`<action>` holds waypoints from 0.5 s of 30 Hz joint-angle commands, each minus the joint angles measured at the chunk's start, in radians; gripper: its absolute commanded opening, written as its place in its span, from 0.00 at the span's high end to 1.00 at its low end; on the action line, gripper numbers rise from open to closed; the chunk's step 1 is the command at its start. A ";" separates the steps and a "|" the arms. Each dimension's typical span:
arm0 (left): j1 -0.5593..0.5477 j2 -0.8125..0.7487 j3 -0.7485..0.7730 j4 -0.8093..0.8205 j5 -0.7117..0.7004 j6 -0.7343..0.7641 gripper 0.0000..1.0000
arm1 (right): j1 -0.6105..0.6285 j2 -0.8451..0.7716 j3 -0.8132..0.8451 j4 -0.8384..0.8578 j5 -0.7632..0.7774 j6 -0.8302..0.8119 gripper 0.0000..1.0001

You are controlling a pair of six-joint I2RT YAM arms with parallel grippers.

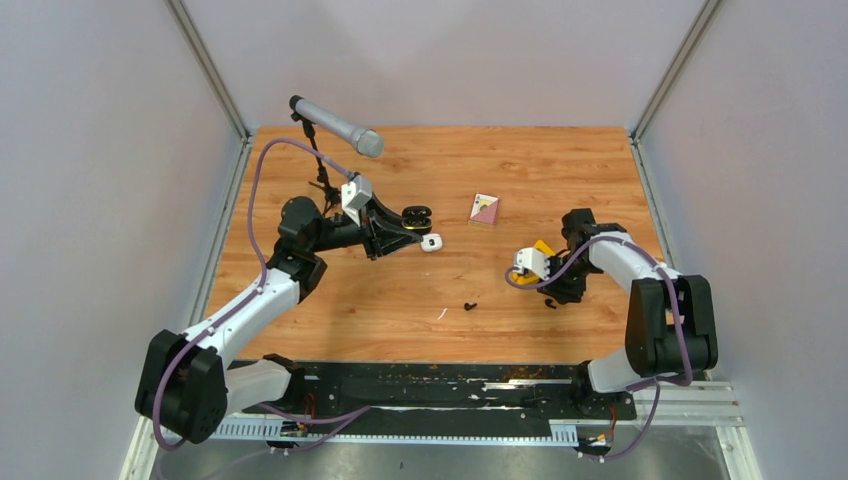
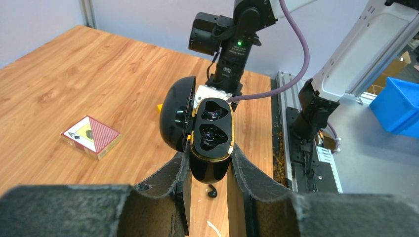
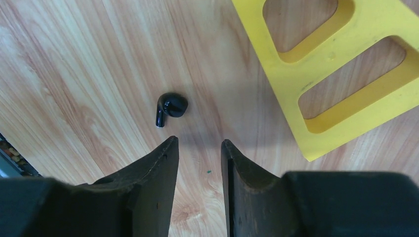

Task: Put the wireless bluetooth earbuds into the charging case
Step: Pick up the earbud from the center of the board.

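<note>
Fingers (image 3: 155, 173) of your right gripper (image 3: 197, 144) stand parted, holding nothing; the black earbud (image 3: 171, 107) lies on the table (image 3: 74, 74) just ahead-left of them, stem pointing back at them. Your left gripper (image 2: 208, 157) clamps the open charging case (image 2: 211, 129), wells seemingly empty.

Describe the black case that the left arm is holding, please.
The case looks like glossy black plastic, egg-shaped and gold-edged. Its lid is swung open to one side, showing two shaped pockets that look empty. It stands upright above the table, pinched at its lower half between the two fingers of the left gripper.
</note>
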 commanded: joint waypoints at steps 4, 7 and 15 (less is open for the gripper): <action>0.005 -0.017 0.037 0.011 -0.016 -0.003 1.00 | -0.015 -0.015 -0.024 0.049 -0.015 -0.059 0.62; 0.005 -0.017 0.032 0.002 -0.029 -0.005 1.00 | -0.013 0.003 -0.034 0.069 -0.033 -0.045 0.61; 0.005 -0.016 0.022 0.001 -0.037 -0.001 1.00 | 0.007 -0.004 -0.026 0.014 -0.099 -0.052 0.62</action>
